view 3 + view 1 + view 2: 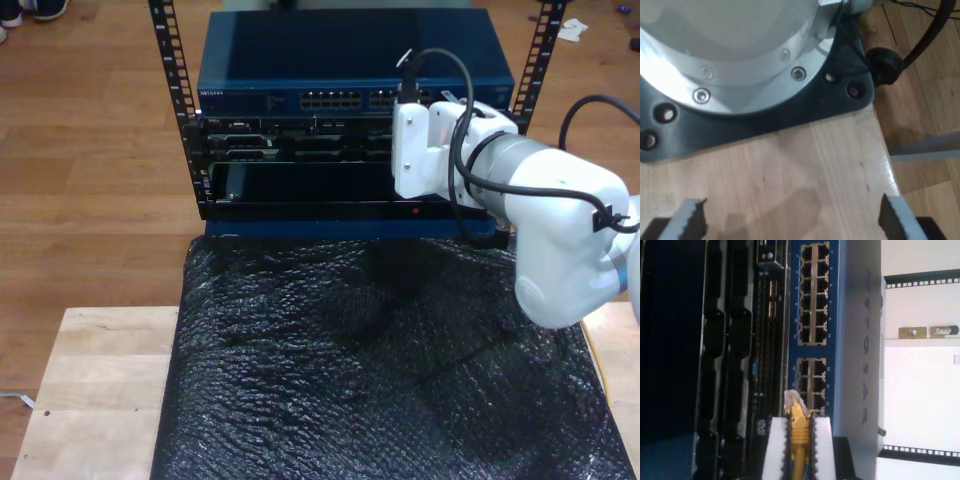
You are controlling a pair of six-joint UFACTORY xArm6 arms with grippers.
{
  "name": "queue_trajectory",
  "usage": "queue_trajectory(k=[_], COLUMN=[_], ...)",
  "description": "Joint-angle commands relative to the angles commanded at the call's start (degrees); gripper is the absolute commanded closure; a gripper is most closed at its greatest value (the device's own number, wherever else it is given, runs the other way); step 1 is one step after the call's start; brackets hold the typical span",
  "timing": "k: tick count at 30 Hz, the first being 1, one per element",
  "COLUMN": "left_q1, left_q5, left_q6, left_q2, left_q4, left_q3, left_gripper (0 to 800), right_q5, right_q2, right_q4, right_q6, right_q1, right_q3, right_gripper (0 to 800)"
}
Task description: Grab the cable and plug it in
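My second gripper (799,450) was clamped on the thin yellow-orange network cable (798,442), white serrated pads pressing the yellow boot from both sides, with the small clear plastic plug (793,401) projecting ahead. The plug tip sat just short of the blue network switch (837,330), near the lower block of ports (812,382). In the exterior view the white arm (540,215) reached to the switch (350,70) atop the black rack (300,160) at the far edge of the black padded mat (370,370).

My first gripper (792,220) hung with jaws apart and empty over the pale wooden bench (790,165), near a silver arm base on a black plate (765,107).

Judgement: plug looked slightly off square to the port. Best square it up first, centre on one opening, then push straight and slowly; a skewed entry risks jamming or the boot slipping between the pads.
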Motion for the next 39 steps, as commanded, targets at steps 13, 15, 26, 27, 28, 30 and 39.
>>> queue_trajectory(k=[13,15,26,27,28,30,39], left_q1=[0.00,0.00,0.00,0.00,0.00,0.00,0.00], left_q5=[0.00,0.00,0.00,0.00,0.00,0.00,0.00], left_q6=[0.00,0.00,0.00,0.00,0.00,0.00,0.00], left_q2=[0.00,0.00,0.00,0.00,0.00,0.00,0.00], left_q4=[0.00,0.00,0.00,0.00,0.00,0.00,0.00], left_q3=[0.00,0.00,0.00,0.00,0.00,0.00,0.00], left_gripper=[0,0,0,0,0,0,0], right_q5=[-13.19,-16.44,-22.86,-23.12,-23.56,-25.41,-31.12], right_q2=[5.01,6.86,13.10,13.45,14.15,15.74,21.89], right_q4=[5.01,5.10,7.38,8.53,9.67,11.25,21.27], right_q6=[-0.44,-0.62,-5.36,-6.15,-7.12,-9.41,-16.62], right_q1=[0.00,0.00,0.26,0.26,0.35,0.70,4.57], right_q3=[-0.35,-0.26,-1.67,-1.85,-2.02,-2.73,-7.91], right_gripper=[800,800,800,800,800,800,800])
